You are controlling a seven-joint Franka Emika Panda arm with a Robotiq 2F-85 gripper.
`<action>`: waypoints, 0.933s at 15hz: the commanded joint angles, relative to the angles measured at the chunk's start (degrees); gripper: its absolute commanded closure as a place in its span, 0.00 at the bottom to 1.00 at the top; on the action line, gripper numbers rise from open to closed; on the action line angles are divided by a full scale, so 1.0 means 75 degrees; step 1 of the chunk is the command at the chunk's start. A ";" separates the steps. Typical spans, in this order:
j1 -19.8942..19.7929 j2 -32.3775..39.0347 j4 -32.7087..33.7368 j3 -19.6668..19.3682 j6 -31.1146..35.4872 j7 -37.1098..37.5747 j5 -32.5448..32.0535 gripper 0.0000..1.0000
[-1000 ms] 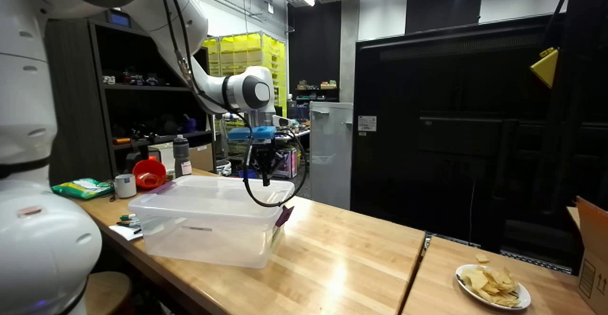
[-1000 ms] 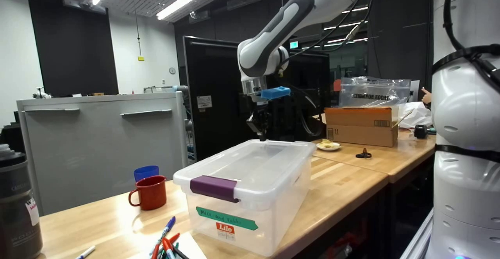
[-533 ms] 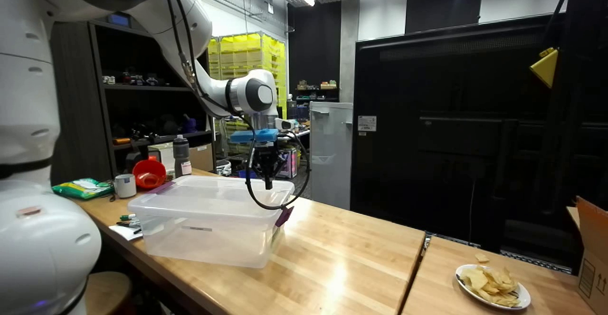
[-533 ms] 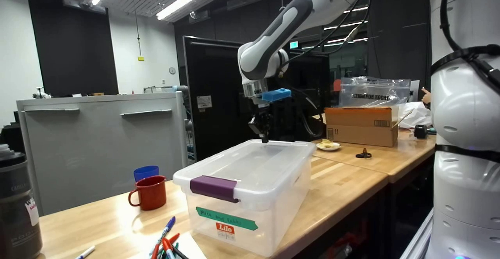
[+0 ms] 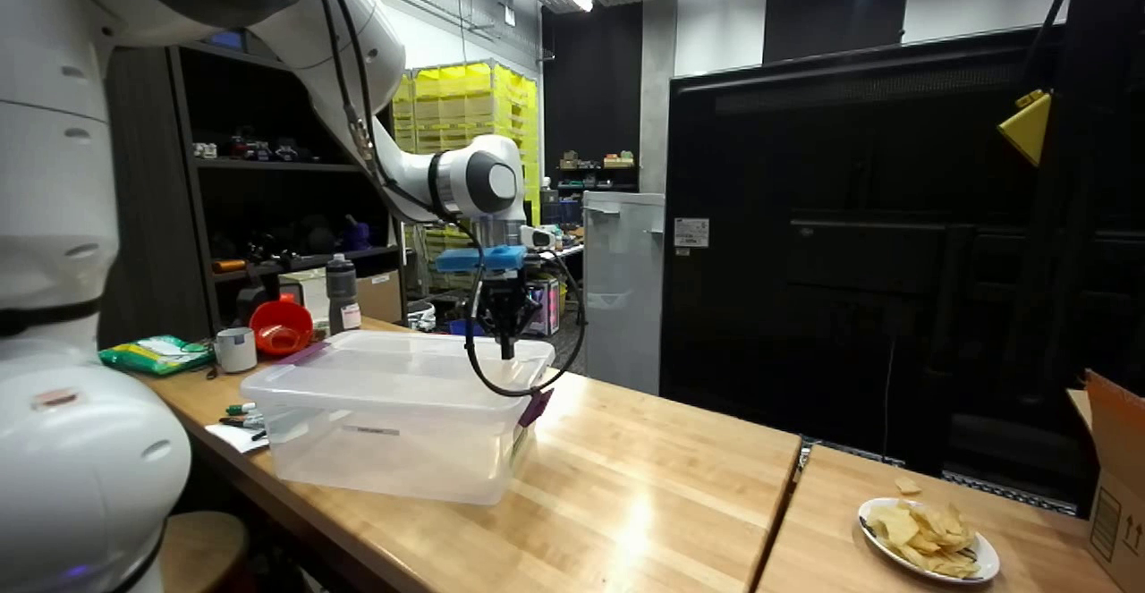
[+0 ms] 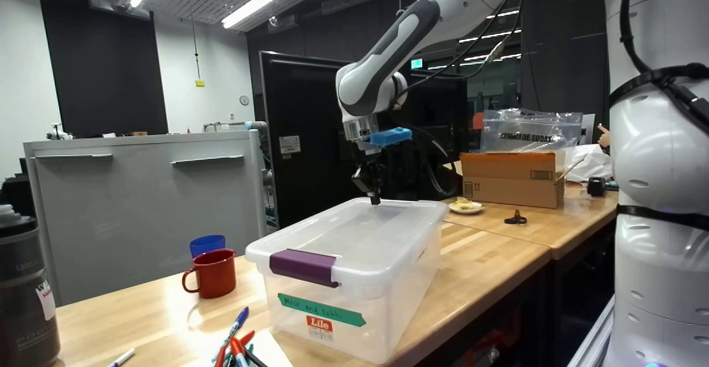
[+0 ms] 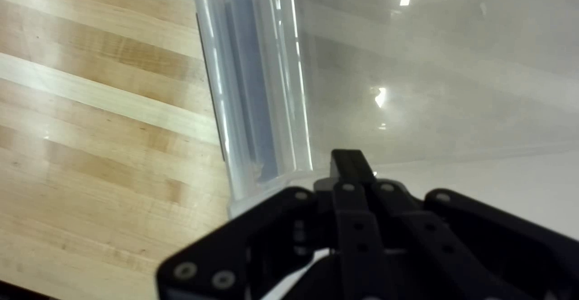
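My gripper (image 7: 347, 166) is shut, its black fingertips pressed together with nothing between them. In both exterior views the gripper (image 5: 506, 347) (image 6: 375, 196) points down over one end of a clear plastic bin (image 5: 385, 463) with its lid on. The bin (image 6: 346, 228) has purple latches and a green handwritten label. In the wrist view the lid (image 7: 429, 101) lies below the fingertips, near its recessed end with a purplish latch (image 7: 258, 92) showing through. The tips look close above the lid; I cannot tell whether they touch.
A red mug (image 6: 216, 274), a blue cup (image 6: 207, 243), several pens (image 6: 235, 334) and a bottle (image 6: 25, 295) stand around the bin. A plate (image 5: 987, 562) of chips, a cardboard box (image 6: 509, 184) and a small dark object (image 6: 515, 219) sit farther along the tables.
My gripper has moved down a little toward the bin's lid in both exterior views. It stays shut. The bin and other objects have not moved.
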 commanded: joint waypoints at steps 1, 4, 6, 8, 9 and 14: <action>0.0000 0.0061 0.0224 -0.0008 -0.0239 0.0107 -0.0168 1.00; 0.0012 0.0099 0.0378 -0.0001 -0.0313 0.0129 -0.0171 1.00; 0.0011 0.0138 0.0507 -0.0003 -0.0364 0.0142 -0.0163 1.00; 0.0003 0.0208 0.0623 -0.0016 -0.0383 0.0189 -0.0156 1.00; -0.0006 0.0254 0.0658 -0.0028 -0.0356 0.0258 -0.0137 1.00; -0.0057 0.0537 0.0760 -0.0089 -0.0334 0.0508 -0.0061 1.00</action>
